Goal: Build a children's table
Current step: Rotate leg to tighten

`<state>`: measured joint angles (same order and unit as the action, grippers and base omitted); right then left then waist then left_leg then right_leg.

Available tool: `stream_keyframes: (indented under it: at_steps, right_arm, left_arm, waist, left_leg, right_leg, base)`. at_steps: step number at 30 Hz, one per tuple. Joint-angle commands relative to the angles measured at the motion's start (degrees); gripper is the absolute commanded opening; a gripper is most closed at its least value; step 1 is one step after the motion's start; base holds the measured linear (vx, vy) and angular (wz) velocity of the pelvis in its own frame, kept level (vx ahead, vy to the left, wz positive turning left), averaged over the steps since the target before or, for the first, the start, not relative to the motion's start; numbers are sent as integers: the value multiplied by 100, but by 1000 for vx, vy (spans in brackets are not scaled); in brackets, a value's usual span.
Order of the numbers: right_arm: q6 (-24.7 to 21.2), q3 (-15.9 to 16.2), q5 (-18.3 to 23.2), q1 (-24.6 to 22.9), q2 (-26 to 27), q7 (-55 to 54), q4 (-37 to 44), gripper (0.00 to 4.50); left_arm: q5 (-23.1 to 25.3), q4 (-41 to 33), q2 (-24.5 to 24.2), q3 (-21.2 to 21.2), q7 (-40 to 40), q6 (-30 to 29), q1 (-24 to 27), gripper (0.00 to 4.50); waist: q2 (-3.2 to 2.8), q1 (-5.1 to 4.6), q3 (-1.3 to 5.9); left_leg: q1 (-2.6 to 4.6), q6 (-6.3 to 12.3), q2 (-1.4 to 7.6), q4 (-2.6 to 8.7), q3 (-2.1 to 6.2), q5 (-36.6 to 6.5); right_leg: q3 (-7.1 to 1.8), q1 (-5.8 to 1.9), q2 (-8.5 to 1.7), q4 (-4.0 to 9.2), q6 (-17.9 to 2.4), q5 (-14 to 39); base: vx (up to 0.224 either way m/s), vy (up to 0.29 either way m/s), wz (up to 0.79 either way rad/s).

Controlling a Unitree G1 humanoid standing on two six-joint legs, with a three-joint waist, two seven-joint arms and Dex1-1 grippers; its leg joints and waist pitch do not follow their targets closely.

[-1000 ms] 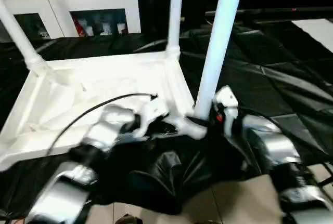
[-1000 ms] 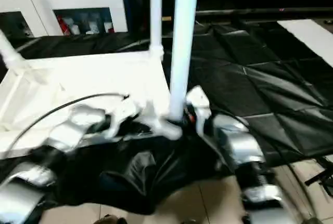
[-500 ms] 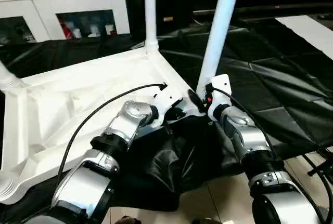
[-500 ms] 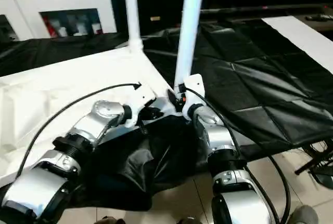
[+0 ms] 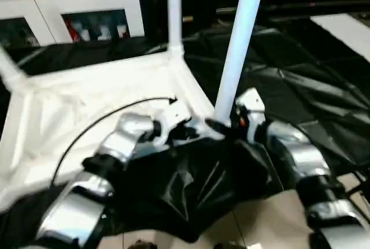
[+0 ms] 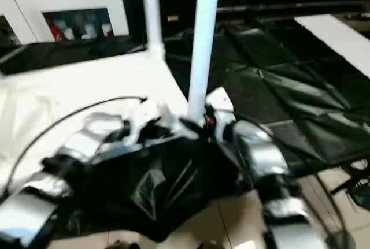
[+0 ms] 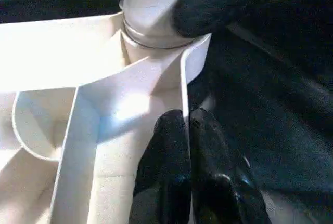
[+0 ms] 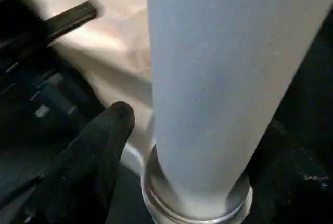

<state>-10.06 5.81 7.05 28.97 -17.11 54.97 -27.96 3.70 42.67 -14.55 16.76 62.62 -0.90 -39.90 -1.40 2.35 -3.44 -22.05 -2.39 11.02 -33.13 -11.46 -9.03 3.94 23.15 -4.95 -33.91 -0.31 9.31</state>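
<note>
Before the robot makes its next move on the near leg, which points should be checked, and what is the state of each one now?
1. Near leg upright in its corner socket: ok.
2. Leg fully seated: cannot tell.
3. Left gripper shut on the tabletop rim wall: ok.
4. Right gripper gripping the leg base: cannot tell.
5. Far leg upright in its socket: ok.

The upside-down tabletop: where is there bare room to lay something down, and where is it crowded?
Free: the wide ribbed underside of the tabletop, between the far corner leg and the left edge. Also the black sheet right of the near leg. Crowded: the near corner socket, where the left tool and right tool meet.
</note>
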Motion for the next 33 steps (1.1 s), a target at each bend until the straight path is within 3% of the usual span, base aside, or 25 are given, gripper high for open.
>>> stream_keyframes:
  at_steps: [1,8,13,22,27,29,33]
  right_arm:
    - [-136,358,85,-120,-116,650,245,342]
    - [-232,456,136,-233,-453,1112,486,342]
    - [-268,525,125,-235,-542,1289,542,307]
    - [-322,535,228,-273,-503,1291,618,232]
    - [-419,287,270,-233,-59,546,357,208]
    - [-429,194,179,-175,162,31,162,207]
    - [-258,-2,-129,58,740,-1471,-521,204]
  left_arm:
    - [-81,-337,-42,206,501,140,49,0]
    - [-77,-500,-348,297,976,72,153,0]
    - [-66,-574,-516,316,1148,29,197,0]
    - [-92,-649,-554,306,1212,-71,227,0]
    - [-120,-547,-223,103,499,-392,105,0]
    - [-95,-422,-40,-15,57,-550,4,0]
    - [-28,-22,392,-269,-1039,-904,-295,0]
  waist:
    - [33,32,430]
    - [40,99,407]
    - [42,102,404]
    - [47,104,429]
    - [54,84,414]
    - [50,45,393]
    - [51,-78,381]
  left_leg:
    - [119,387,248,333,94,-1394]
    - [145,268,246,345,86,-1626]
    - [149,195,249,357,102,-1684]
    - [124,260,239,333,96,-1414]
    - [127,220,233,338,96,-1530]
    - [163,72,217,342,119,-1796]
    - [145,-88,192,359,155,-2036]
  right_leg:
    - [-236,-255,-324,395,-1422,1294]
    - [-245,-237,-340,429,-1338,1683]
    - [-245,-228,-340,440,-1245,1894]
    - [-242,-256,-332,389,-1343,1470]
    - [-240,-248,-333,407,-1334,1658]
    - [-231,-210,-346,464,-1218,2177]
    - [-214,-190,-337,504,-1020,2603]
  base:
    - [0,0,0]
    - [0,0,0]
    - [0,0,0]
    - [0,0,0]
    - [0,0,0]
    - [0,0,0]
    - [0,0,0]
